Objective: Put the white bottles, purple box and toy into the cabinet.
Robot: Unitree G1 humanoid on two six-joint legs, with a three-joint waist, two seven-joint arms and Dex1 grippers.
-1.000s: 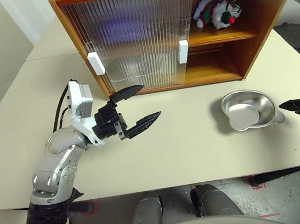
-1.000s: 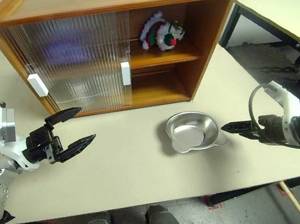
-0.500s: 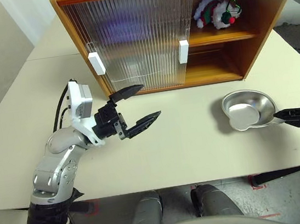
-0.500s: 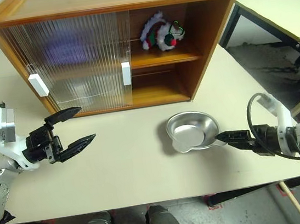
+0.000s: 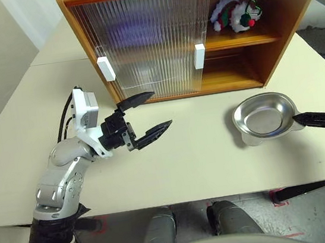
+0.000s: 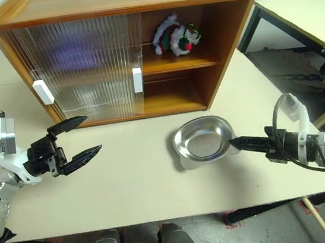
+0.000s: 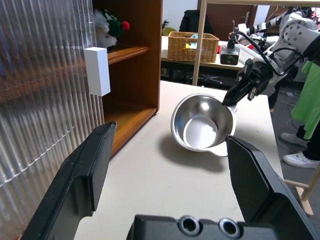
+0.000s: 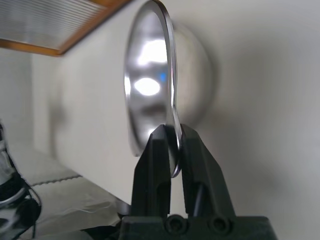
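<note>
- Right gripper (image 6: 237, 143), black two-fingered, pinching the rim of the shiny bear-shaped metal dish (image 6: 203, 141) and tilting it up off the beige table (image 6: 141, 184), probably clearing a non-task item aside.
- Left gripper (image 5: 148, 117), jaws spread wide and empty, hovering in front of the ribbed sliding doors (image 5: 148, 36), likely waiting.
- White plush polar bear toy (image 6: 173, 37) lying on the upper shelf of the wooden two-shelf cabinet (image 6: 221, 24), open side.
- Faint purple blur glowing behind the ribbed panel; contents not identifiable.
</note>
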